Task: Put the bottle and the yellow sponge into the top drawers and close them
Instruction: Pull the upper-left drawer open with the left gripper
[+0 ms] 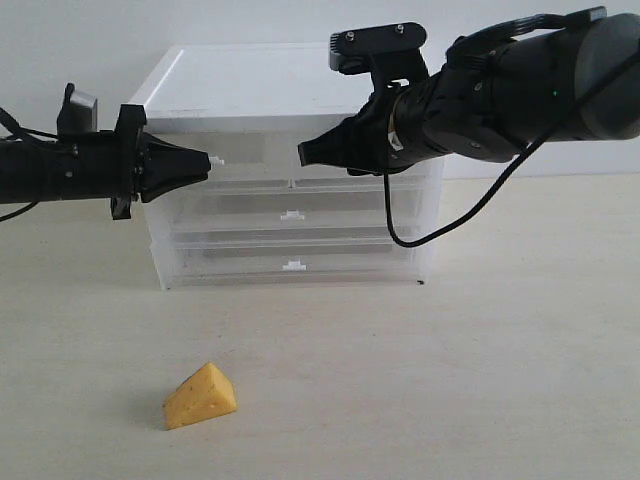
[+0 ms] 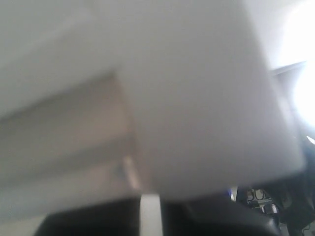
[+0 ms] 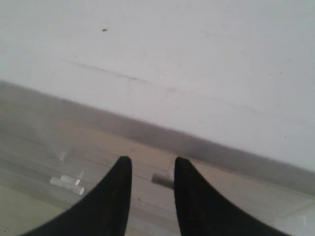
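Left gripper [image 1: 205,160]: closed, pinching a thin white strip, seemingly the left tab handle [image 1: 217,160] of the top drawers [image 1: 250,165].
Right gripper [image 1: 303,152]: jaws apart, straddling the right tab handle [image 3: 161,179] without visibly clamping it.
Hazards: the tabs are small and look slick, so a shallow pinch may slip off on the pull. A pull off the drawer's axis may drag or tip the light cabinet [image 1: 300,75], which nothing braces.
Yellow sponge [image 1: 200,397]: on the worktop [image 1: 500,350] before the cabinet, well apart from both grippers and lower, untouched.
Bottle: not seen in any view; its place cannot be told.
Both top drawers appear shut.
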Motion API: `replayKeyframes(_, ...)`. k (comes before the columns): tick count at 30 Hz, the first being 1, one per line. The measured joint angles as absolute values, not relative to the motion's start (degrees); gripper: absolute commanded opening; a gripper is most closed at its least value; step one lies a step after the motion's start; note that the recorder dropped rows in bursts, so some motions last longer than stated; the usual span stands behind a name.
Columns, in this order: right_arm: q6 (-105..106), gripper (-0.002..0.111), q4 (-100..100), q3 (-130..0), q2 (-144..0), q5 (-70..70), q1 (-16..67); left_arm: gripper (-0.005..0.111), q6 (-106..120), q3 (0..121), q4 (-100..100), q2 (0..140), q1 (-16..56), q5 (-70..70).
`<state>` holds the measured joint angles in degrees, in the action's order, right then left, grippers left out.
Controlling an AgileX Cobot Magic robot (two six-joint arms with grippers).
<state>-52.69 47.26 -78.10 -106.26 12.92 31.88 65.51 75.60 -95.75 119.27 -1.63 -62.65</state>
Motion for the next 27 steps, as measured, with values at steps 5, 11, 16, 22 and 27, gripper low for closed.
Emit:
replayKeyframes(5, -52.6, 0.028, 47.3, -78.1, -106.3, 12.9, 31.9, 0.004, 67.6, 72.6, -98.5, 119.3, -1.7, -64.7)
replayKeyframes(11, -52.6, 0.028, 47.4, -78.1, -106.8, 11.6, 31.8, 0.004, 71.8, 65.6, -100.4, 116.3, -1.8, -66.4)
replayKeyframes(16, -52.6, 0.028, 47.6, -78.1, -106.9, 10.6, 31.8, 0.004, 75.7, 58.5, -100.4, 111.6, -1.8, -66.2)
replayKeyframes(22, -52.6, 0.028, 47.6, -78.1, -107.1, 9.8, 31.8, 0.004, 77.0, 53.7, -100.4, 108.4, -1.8, -66.2)
replayKeyframes(27, -52.6, 0.028, 48.3, -78.1, -107.2, 9.8, 31.8, 0.004, 78.7, 50.6, -100.8, 106.9, -1.8, -66.5)
